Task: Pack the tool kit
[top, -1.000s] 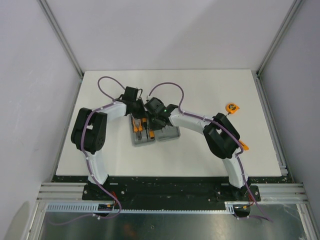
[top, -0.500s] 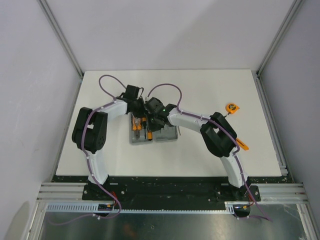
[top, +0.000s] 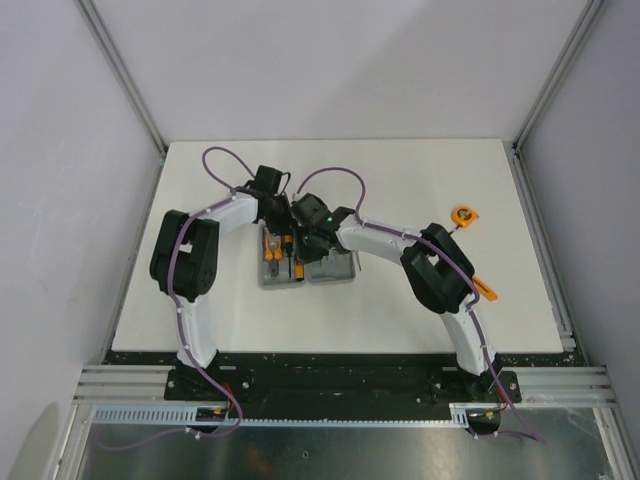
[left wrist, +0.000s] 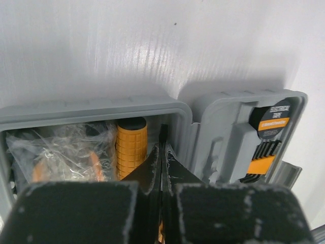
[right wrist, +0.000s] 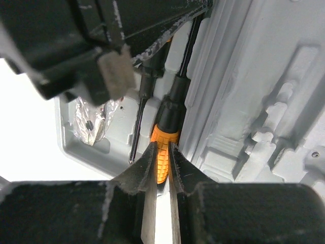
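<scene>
Right pincer (right wrist: 161,148) has tightened on the screwdriver (right wrist: 165,134), seating it in the open case (top: 340,272) mid-surface (top: 420,300). Left pincer (left wrist: 161,158) has closed fully alongside. The tape measure (top: 463,214) remains unpacked.

- The case (top: 342,270) is plain grey.
- The screwdriver (right wrist: 162,150) has an orange handle with a ribbed grid and a black shaft.
- The tape measure (top: 463,214) is orange.
- The table (top: 420,180) is white.
- The cables (top: 218,151) are purple.
</scene>
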